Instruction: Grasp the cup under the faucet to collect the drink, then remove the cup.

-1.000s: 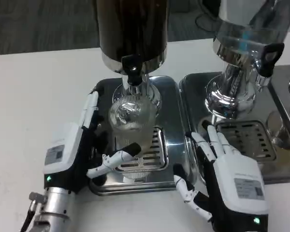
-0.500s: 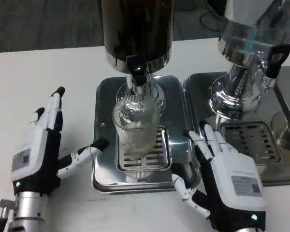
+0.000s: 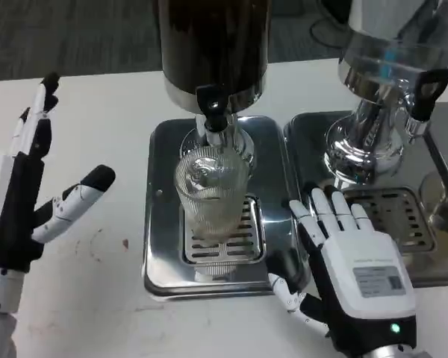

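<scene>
A clear ribbed cup [image 3: 210, 195] stands upright on the slotted grate of a steel drip tray [image 3: 158, 246], directly below the black faucet [image 3: 212, 104] of a dark drink dispenser [image 3: 213, 45]. My left hand [image 3: 26, 194] is raised over the bare table far left of the tray, fingers spread, holding nothing. My right hand [image 3: 351, 261] hovers at the tray's right edge, fingers straight and apart, palm down, a short gap from the cup.
A second steel dispenser [image 3: 381, 82] with a black tap stands on its own drip tray [image 3: 403, 224] at the right, close behind my right hand. White table [image 3: 89, 298] lies to the left and front.
My left hand let go of the cup and drew back to the left and upward, away from the tray. The cup stays under the faucet. My right hand shifted slightly.
</scene>
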You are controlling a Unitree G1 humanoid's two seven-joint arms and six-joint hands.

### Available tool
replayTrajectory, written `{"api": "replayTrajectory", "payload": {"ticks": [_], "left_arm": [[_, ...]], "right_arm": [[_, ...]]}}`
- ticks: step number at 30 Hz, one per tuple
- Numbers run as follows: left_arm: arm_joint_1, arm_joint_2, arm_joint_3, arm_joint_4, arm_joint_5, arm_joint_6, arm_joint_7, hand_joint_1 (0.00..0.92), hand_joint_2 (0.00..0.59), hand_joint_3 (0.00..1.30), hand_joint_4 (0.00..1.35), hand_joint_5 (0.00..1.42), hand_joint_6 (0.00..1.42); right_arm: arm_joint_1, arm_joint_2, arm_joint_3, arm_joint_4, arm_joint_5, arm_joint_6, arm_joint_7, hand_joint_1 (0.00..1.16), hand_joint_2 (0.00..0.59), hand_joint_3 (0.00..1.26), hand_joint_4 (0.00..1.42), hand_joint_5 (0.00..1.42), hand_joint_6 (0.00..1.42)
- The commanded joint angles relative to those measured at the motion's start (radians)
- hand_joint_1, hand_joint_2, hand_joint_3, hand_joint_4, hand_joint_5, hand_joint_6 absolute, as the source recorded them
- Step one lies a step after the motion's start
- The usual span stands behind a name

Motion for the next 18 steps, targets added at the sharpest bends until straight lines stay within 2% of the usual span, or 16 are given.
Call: {"api": "replayTrajectory", "payload": {"ticks": [1, 7, 11, 16, 18], "left_arm": [[0.061, 0.018, 0.052, -0.15, -0.121, -0.07, -0.14, 0.0, 0.111, 0.02, 0.0, 0.07, 0.03], [0.143, 0.0, 0.09, -0.331, -0.279, -0.075, -0.311, 0.0, 0.133, 0.02, 0.0, 0.12, 0.07], [0.153, 0.015, 0.064, -0.408, -0.476, -0.009, -0.507, 0.0, 0.151, 0.06, 0.0, 0.15, 0.11], [0.144, 0.004, 0.084, -0.469, -0.569, 0.048, -0.658, 0.0, 0.147, 0.09, 0.0, 0.17, 0.12], [0.123, -0.005, 0.079, -0.488, -0.62, 0.095, -0.724, 0.0, 0.137, 0.09, 0.0, 0.18, 0.12]], "right_arm": [[-0.001, -0.011, -0.001, -0.006, -0.023, 0.015, 0.008, 0.19, 0.404, 0.1, 0.0, 0.0, 0.0], [-0.002, -0.014, -0.005, -0.004, 0.0, 0.011, 0.035, 0.17, 0.416, 0.07, 0.0, 0.0, 0.0], [-0.005, -0.006, -0.003, -0.001, 0.006, 0.02, 0.049, 0.17, 0.422, 0.07, 0.0, 0.0, 0.0], [0.001, -0.001, 0.005, -0.006, 0.001, 0.021, 0.048, 0.16, 0.425, 0.06, 0.0, 0.0, 0.0], [0.0, 0.001, 0.003, -0.003, 0.005, 0.02, 0.049, 0.16, 0.425, 0.06, 0.0, 0.0, 0.0]]}}
